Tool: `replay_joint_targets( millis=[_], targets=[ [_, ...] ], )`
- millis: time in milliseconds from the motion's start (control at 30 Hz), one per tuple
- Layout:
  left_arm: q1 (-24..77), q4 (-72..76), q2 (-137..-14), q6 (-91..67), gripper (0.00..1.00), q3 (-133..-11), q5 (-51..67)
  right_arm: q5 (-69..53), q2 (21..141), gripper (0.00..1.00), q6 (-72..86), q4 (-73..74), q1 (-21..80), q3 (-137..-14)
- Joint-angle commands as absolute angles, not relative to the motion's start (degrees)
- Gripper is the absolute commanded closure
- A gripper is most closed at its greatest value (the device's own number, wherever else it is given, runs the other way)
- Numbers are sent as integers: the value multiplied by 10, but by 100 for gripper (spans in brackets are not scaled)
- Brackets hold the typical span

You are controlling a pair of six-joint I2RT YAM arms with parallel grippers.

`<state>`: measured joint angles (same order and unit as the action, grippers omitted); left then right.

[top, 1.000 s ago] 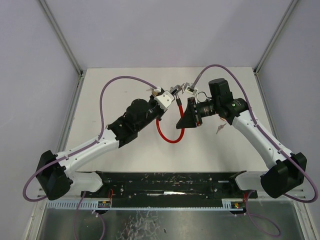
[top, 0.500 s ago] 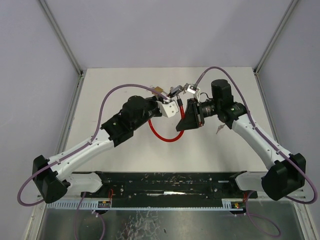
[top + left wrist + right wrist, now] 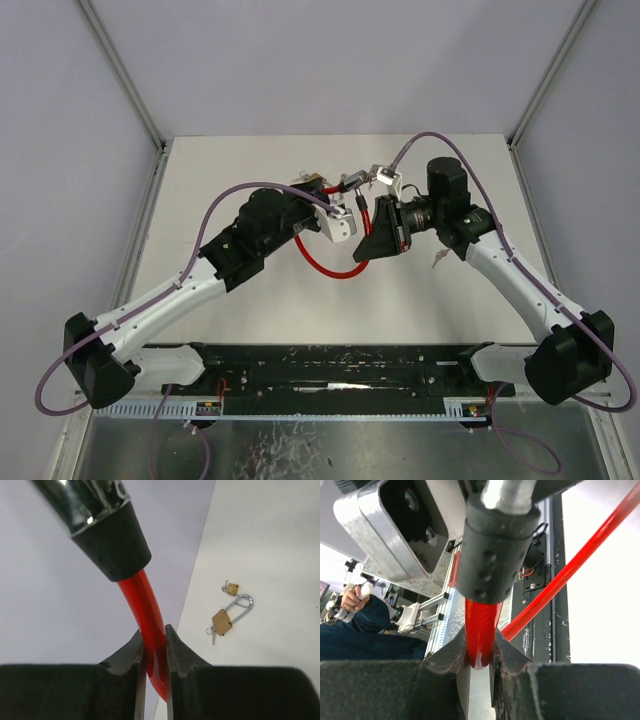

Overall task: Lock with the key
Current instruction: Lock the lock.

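A red cable lock hangs as a loop (image 3: 325, 265) between my two grippers, above the table. My left gripper (image 3: 155, 636) is shut on the red cable (image 3: 145, 600) just below a black collar (image 3: 112, 547) with the shiny lock barrel. My right gripper (image 3: 480, 647) is shut on the other cable end (image 3: 481, 625), just below the black collar with the metal pin. In the top view both cable ends meet near the back centre (image 3: 355, 190), left gripper (image 3: 335, 200) beside right gripper (image 3: 375, 190). A small bunch of keys (image 3: 437, 260) lies on the table under the right arm.
Two brass padlocks lie on the white table in the left wrist view, a long-shackle one (image 3: 223, 621) with keys on it and a small one (image 3: 232, 588). Grey walls close the table on three sides. A black rail (image 3: 330, 365) runs along the near edge.
The left arm has moved its elbow slightly left and raised and turned its gripper. The red loop has shifted left and tightened. The right gripper has moved slightly up.
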<state>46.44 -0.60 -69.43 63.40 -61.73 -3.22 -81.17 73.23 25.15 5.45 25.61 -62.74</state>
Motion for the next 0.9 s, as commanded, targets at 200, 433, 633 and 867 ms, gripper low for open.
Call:
replay_joint_targets(
  millis=[200,433,633,867],
  targets=[
    [455,-1,-669,770,100,-615,34,-874,732,100,272,51,231,-671],
    [455,-70,-704,747,100,-676,59,-814,748,100,99,241,240,-741],
    [453,-81,-696,724,100,-666,65,-701,740,100,-19,327,231,-772],
    [458,-22,-684,668,100,-560,72,-553,710,100,-111,224,230,-683]
  ],
)
